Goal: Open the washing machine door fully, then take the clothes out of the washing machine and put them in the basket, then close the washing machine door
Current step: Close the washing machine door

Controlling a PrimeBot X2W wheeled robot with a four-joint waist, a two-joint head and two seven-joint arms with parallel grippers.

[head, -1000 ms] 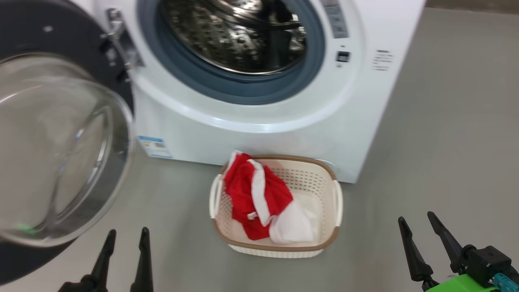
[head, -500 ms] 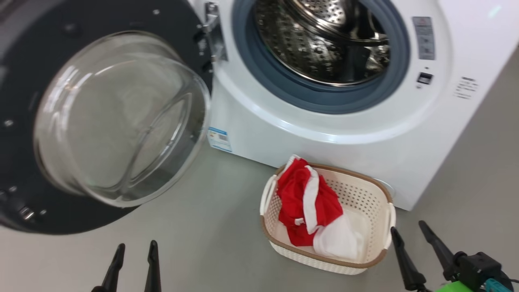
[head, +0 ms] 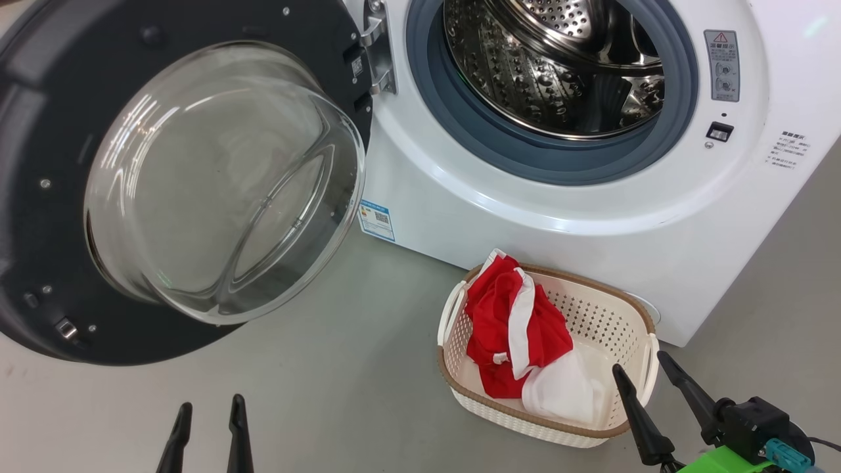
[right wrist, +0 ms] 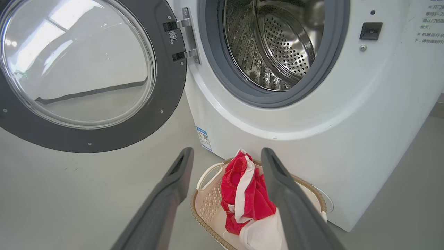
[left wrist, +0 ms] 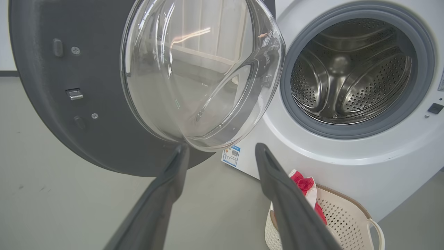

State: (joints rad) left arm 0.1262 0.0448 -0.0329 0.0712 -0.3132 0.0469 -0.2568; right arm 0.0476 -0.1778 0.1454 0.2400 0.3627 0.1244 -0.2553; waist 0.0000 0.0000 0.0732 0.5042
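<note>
Head view — clothes in basket

Light is bright and even, falling from overhead, so shadows on the floor are faint and soft-edged. The glass bowl of the washing machine door catches white streaks of glare, and in my right wrist view it mirrors pale bright panels. The steel drum sparkles with small highlights and darkens deeper in. My head view is crisp. Both wrist views bow straight lines near their edges. My left end effector and right end effector look soft, too near the lens.
</note>
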